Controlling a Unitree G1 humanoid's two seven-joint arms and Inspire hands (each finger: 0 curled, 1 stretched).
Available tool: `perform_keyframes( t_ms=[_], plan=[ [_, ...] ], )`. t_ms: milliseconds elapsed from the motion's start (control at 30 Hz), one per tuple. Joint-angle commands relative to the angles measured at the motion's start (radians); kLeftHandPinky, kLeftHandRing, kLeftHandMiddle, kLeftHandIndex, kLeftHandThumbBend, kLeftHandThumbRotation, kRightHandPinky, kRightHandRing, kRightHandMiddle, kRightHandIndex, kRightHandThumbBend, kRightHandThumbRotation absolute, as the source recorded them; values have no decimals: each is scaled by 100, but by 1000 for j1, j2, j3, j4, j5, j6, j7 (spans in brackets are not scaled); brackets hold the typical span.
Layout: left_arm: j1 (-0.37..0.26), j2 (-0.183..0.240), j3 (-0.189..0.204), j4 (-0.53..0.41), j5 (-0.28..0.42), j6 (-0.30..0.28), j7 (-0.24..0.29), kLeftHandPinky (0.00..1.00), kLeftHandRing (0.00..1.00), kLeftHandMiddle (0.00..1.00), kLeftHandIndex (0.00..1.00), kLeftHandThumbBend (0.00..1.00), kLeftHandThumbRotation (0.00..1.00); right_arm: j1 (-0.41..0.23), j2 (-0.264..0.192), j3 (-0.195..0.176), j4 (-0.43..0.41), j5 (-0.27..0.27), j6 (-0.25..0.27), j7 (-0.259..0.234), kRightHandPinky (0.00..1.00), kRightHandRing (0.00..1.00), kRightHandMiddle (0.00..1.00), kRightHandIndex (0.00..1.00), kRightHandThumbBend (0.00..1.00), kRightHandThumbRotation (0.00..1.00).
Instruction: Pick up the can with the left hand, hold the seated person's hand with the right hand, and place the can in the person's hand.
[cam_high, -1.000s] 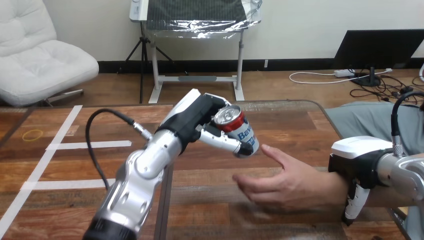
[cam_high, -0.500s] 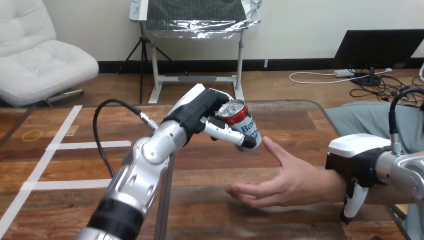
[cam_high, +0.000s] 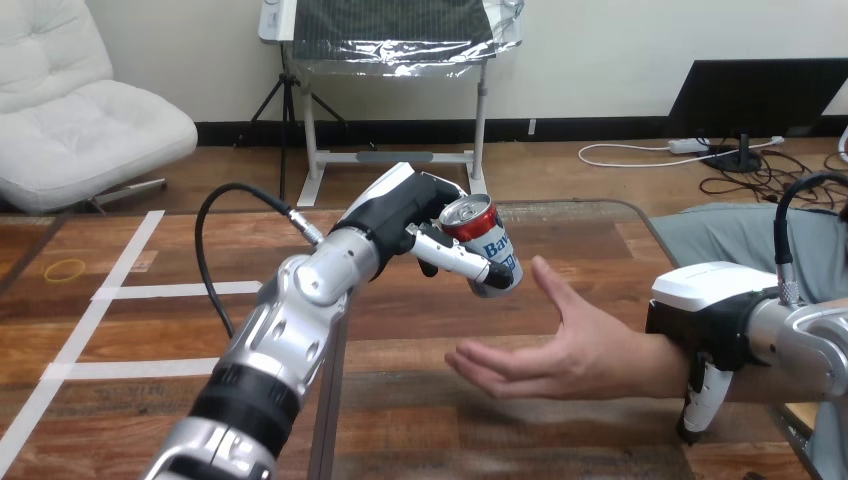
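Can (cam_high: 487, 250) tilted in air, clasped by left hand (cam_high: 405, 215) just beside the person's hand (cam_high: 565, 350), right hand (cam_high: 705, 320) over that wrist, grip cannot tell; risk: early release, can rolls off sloped palm.

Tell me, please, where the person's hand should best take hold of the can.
Probably the can by its bare right side and bottom, cupped from below-right: that end tilts toward the person's hand, and the left hand covers its near-left side.
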Motion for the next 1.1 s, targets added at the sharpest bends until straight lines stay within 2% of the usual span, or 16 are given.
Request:
perform_keyframes(
  t_ms=[0,733,833,933,1067],
  plan=[
    [-366,-71,36,137,-48,-33,4,32,39,46,50,66,0,-176,-41,-86,-91,-4,7,6,19,26,36,40,75,0],
    [-462,-117,12,254,-30,-46,-31,31,37,44,49,68,0,-177,-49,-100,-83,11,1,-10,18,26,35,37,76,0],
    [-467,-125,13,257,-33,-43,-38,31,37,44,49,67,0,-178,-48,-100,-81,11,4,-9,18,26,36,37,76,0],
    [-473,-138,33,262,-60,-21,-62,31,38,45,49,66,0,-176,-50,-101,-81,10,3,-11,19,27,36,37,76,0],
    [-481,-146,30,267,-60,-7,-80,32,38,45,49,65,0,-179,-52,-100,-73,10,-4,-15,19,27,37,38,76,0]
  ],
)
